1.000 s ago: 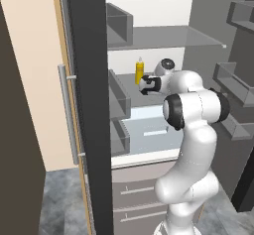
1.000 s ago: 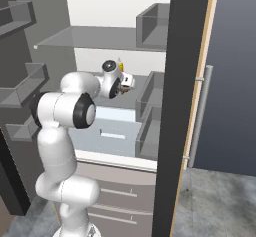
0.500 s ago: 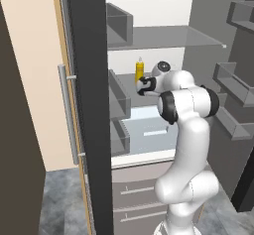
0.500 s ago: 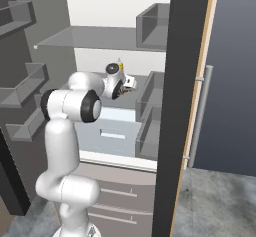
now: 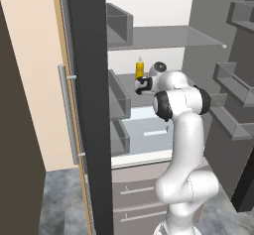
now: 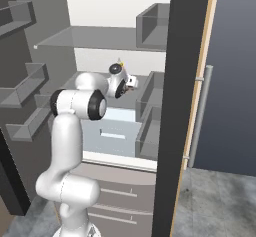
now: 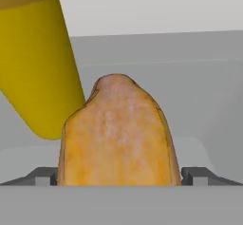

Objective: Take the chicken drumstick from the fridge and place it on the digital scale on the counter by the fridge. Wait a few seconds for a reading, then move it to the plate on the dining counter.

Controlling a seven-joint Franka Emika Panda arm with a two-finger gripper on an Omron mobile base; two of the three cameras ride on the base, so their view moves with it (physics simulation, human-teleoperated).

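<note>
Gripper (image 7: 118,176) reached into the fridge (image 5: 89,105) — its fingertips (image 7: 45,175) stood either side of the chicken drumstick (image 7: 117,134), contact unclear; yellow bottle (image 7: 33,62) just behind.

one chicken drumstick (image 7: 117,134), one yellow bottle (image 7: 35,62), one fridge (image 5: 163,40), one arm (image 5: 181,145)

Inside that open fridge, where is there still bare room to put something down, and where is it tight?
Free: the glass shelf above the arm, and the pale drawer top below it. Crowded: the middle shelf's centre, where the pincer reaches the drumstick right beside the yellow bottle.
</note>
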